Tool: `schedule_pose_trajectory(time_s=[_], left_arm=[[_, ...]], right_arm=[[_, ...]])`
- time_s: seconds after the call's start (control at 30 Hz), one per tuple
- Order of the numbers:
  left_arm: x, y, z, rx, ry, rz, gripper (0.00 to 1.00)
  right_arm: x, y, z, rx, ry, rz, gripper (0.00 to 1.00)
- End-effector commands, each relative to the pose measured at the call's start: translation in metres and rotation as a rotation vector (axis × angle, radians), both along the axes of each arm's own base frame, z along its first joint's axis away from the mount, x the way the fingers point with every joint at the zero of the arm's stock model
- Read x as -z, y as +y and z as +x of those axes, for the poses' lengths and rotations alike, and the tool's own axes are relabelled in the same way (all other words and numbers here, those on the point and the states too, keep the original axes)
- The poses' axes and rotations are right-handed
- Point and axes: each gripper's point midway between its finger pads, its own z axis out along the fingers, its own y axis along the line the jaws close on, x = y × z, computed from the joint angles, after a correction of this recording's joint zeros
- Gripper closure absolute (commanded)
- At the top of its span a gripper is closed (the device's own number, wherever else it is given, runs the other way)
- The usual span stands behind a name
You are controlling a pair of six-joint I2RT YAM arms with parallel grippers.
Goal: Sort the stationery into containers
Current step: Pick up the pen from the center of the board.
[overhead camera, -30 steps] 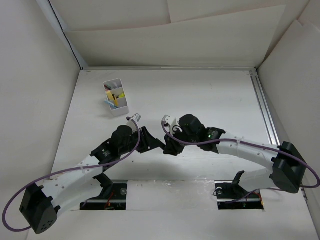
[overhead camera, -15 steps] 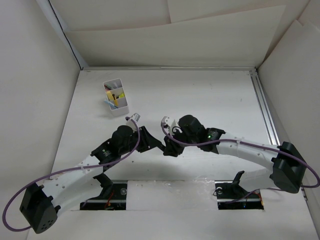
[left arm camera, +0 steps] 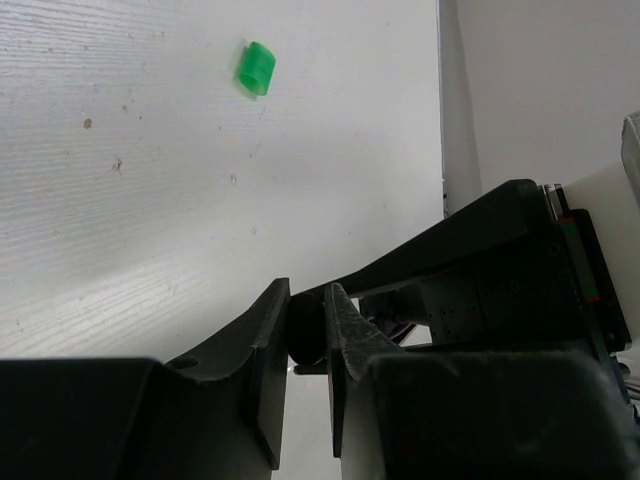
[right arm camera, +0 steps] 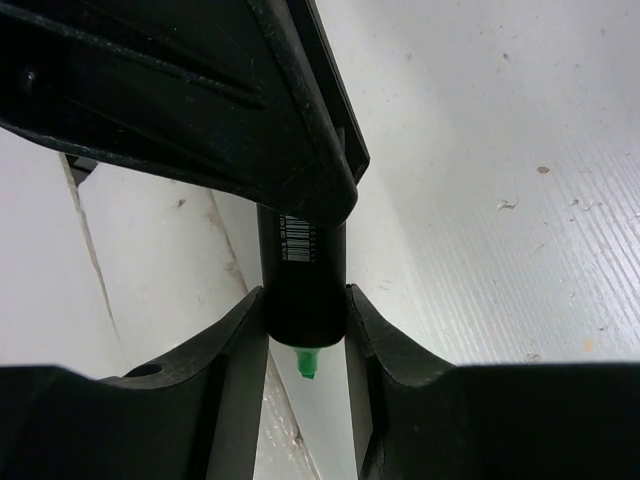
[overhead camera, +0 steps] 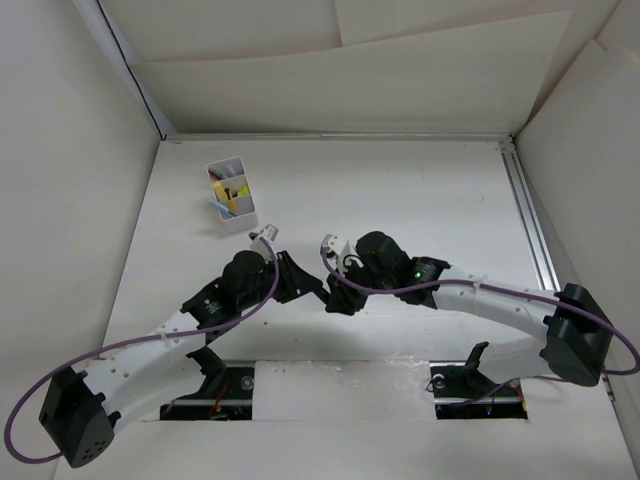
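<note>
Near the middle of the table [overhead camera: 420,190], just beyond the arm bases, the two grippers meet over one highlighter [right arm camera: 300,250]. The right gripper [right arm camera: 305,310] is clamped across its black barrel, the bare green tip [right arm camera: 308,363] poking out on the near side of the fingers. The left gripper [left arm camera: 305,292] has its jaws drawn nearly together, and the highlighter's black end fills the narrow gap between them. A loose green cap [left arm camera: 256,69] lies on the table, well apart from both grippers. At the far left stands the white box [overhead camera: 241,222], with pens [overhead camera: 228,192] inside.
</note>
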Motion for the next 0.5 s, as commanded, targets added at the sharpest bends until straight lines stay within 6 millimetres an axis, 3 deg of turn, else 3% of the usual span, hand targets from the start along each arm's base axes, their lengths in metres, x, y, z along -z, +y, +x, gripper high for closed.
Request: schedule_pose_trajectory(time_s=[0.0,0.1,0.17,0.27,0.3,0.37,0.4,0.43,0.47], left_arm=[[-0.003,0.007,0.005,-0.041,-0.030,0.009,1.00],[-0.003,0.014,0.008,-0.084,-0.033,0.019,1.00],[-0.002,0.017,0.009,-0.108,-0.027,0.023,1.00],[0.003,0.031,0.014,-0.174,-0.029,0.065,1.00],[-0.004,0.033,0.016,-0.192,-0.048,0.055,1.00],[-0.008,0.039,0.019,-0.226,-0.066,0.058,1.00],[-0.013,0.040,0.018,-0.227,-0.079,0.043,1.00],[-0.013,0.041,0.019,-0.235,-0.082,0.045,1.00],[-0.016,0.042,0.019,-0.236,-0.090,0.036,1.00]], right_arm=[[-0.032,0.007,0.010,0.019,-0.081,0.067,0.65],[-0.040,0.005,0.013,0.045,-0.099,0.080,0.44],[-0.044,0.003,0.017,0.085,-0.107,0.084,0.38],[-0.053,-0.012,0.032,0.195,-0.123,0.098,0.37],[-0.056,-0.017,0.041,0.244,-0.130,0.110,0.39],[-0.057,-0.039,0.078,0.428,-0.159,0.117,0.44],[-0.056,-0.050,0.090,0.543,-0.123,0.126,0.62],[-0.052,-0.076,0.120,0.715,-0.143,0.100,0.77],[-0.043,-0.090,0.131,0.801,-0.126,0.083,0.92]])
